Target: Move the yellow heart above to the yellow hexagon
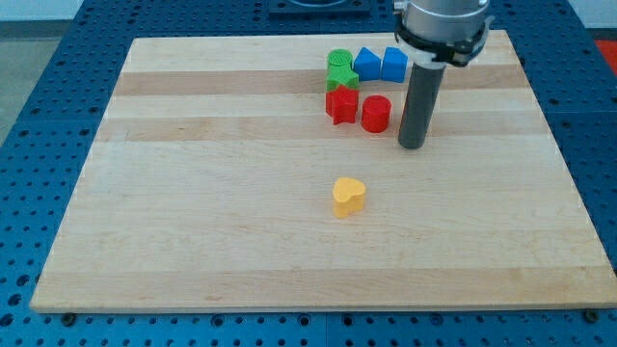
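Observation:
The yellow heart [349, 196] lies alone near the middle of the wooden board [193, 193]. No yellow hexagon shows in this view. My tip [412, 146] rests on the board up and to the right of the heart, well apart from it. It stands just right of a red round block [376, 113], close to it but with a small gap.
A cluster of blocks sits at the view's top, left of my rod: a red star [341, 103], two green blocks [340, 70] stacked close together, and two blue blocks [367, 64] [393, 64]. Blue perforated table surrounds the board.

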